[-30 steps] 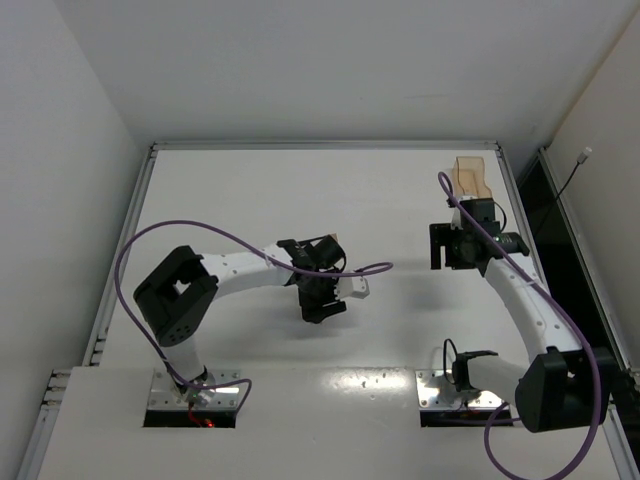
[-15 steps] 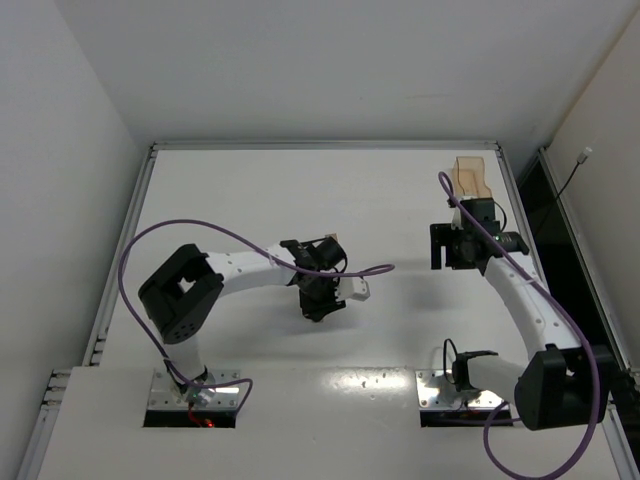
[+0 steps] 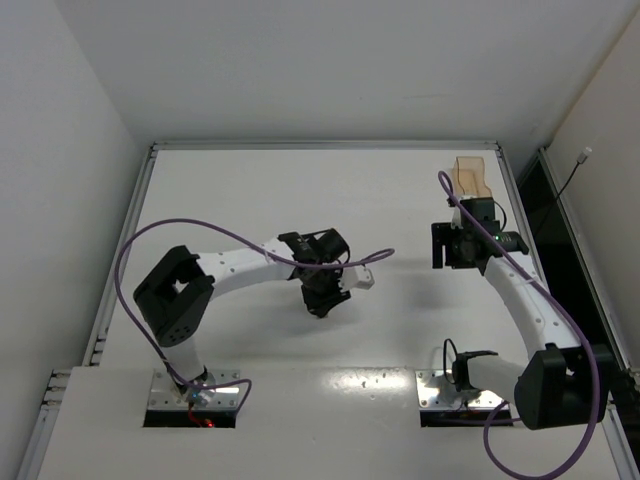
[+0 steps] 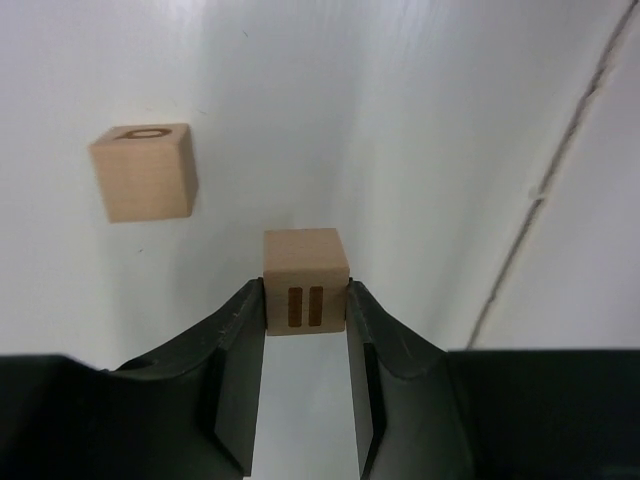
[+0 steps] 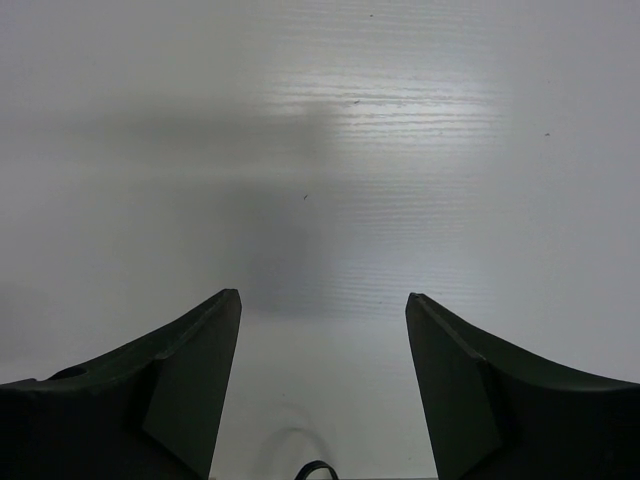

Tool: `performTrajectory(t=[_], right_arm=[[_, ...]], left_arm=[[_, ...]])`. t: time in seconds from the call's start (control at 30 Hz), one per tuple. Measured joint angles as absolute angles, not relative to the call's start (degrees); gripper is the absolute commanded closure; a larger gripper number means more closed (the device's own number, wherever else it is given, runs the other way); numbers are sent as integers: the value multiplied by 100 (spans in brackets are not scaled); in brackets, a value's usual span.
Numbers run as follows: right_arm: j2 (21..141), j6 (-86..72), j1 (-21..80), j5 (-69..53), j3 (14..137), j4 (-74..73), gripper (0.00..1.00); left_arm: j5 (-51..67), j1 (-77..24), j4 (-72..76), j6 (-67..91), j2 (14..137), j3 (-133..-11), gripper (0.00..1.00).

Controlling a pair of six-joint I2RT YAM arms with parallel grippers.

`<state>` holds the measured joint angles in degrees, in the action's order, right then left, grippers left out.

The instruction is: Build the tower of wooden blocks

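Okay, left fingers [image 4: 245, 330] are clamped on a small tan wooden cube, the barred cube [image 4: 305, 262]. One finger presses each side, and the face toward the wrist camera shows two dark upright bars. Can't tell whether it sits on the worktop [image 3: 300, 190] or hangs just above it.

A second one, the ring cube [image 4: 145, 175], lies on the white surface up and left of the gripped one in the left wrist view. It has a dark oval ring on its top face. The two are clearly apart, not touching and not stacked. From the top view neither cube can be made out, since both are hidden under the left arm's black wrist near the middle of the worktop.

Right fingers [image 5: 200, 360] stand well apart with nothing between them, only bare white surface below. In the top view the right arm [image 3: 520, 290] reaches up the right side, its wrist just short of the translucent tan tray [image 3: 470, 175] at the far right corner. What's inside the tray isn't readable.

Purple cable [image 3: 130, 260] loops off the left arm, and another trails along the right one. Both arm bases are bolted at the near edge.
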<state>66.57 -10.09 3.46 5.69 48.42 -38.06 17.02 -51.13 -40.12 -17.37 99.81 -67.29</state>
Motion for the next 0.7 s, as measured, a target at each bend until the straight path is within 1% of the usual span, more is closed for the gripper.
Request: performTrajectory(t=[0.13,0.23,0.3,0.37,0.47,0.5,0.63,0.7], right_arm=[[6674,-1011,346,432,4842,-3763,37],[6709,-1017,346,272,4842,-3752,42],[6724,-1028,346,213,4842,-3750,45],[6742,-1037,346,148,4842,-3752,45],[6761,-1081,346,73,4842,-3758,39],[6764,-1100,346,38,4842,-3756,34],[6805,-1164,346,-73,4842,-3763,26],[6827,-1184,346,-95,4842,-3778,25]], left_arm=[[1594,-5210,-4495,-1090,9819,-7693,100],[1406,-5266,-4821,-537,9828,-8558,100],[1251,-5282,-5166,-233,9933,-9382,100],[1048,-5280,-5406,82,10149,-10106,100],[620,-5273,-5839,478,10707,-11107,100],[486,-5266,-5907,574,10879,-11290,100],[-3,-5199,-6208,891,11375,-11402,100],[-152,-5103,-6344,982,11531,-11395,100]])
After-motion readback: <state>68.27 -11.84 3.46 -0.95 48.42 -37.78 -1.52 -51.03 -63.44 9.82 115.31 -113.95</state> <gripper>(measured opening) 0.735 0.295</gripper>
